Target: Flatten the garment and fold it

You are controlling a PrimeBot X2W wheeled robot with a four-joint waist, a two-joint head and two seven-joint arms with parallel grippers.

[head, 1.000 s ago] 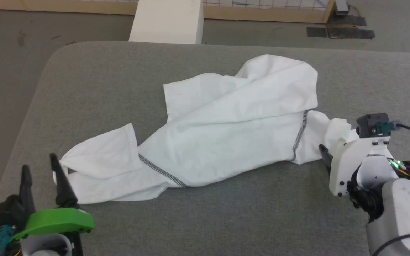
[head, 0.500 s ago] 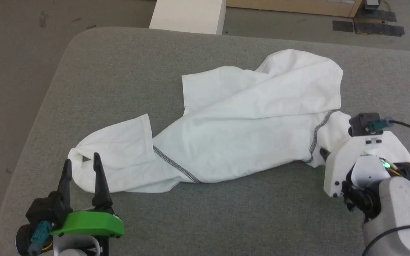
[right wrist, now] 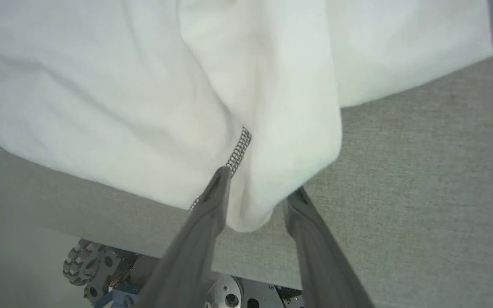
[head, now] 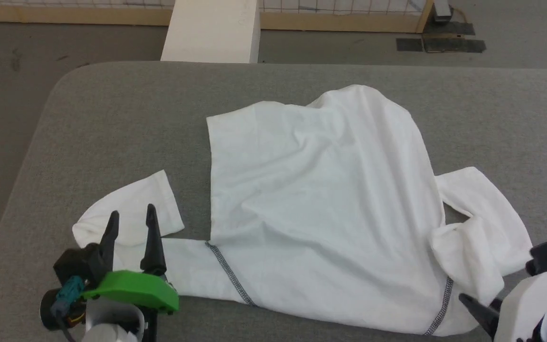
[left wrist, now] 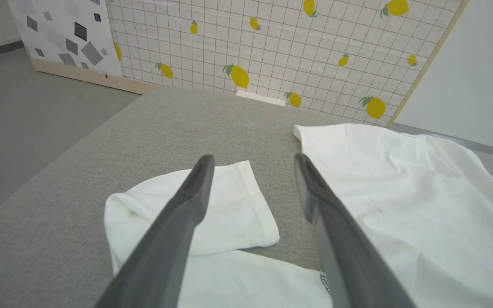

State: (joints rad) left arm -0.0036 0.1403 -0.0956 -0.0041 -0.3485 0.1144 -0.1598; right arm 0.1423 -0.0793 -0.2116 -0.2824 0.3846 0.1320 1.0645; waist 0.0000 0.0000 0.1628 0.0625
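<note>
The garment [head: 321, 190] lies on the grey table [head: 112, 104], near the front edge. My left gripper [head: 131, 213] hovers spread over its left sleeve [left wrist: 225, 205]. My right gripper [right wrist: 259, 182] is half-parted around a sleeve fold; I cannot tell if it pinches. I should open my right gripper fully and draw it away.

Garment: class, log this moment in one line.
garment: partly flat, unfolded | left hand: open over sleeve | right hand: open around corner

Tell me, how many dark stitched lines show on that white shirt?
2. One stitched line crosses the shirt just right of the left gripper; the other lies near its lower right corner. Folds may hide more.
</note>
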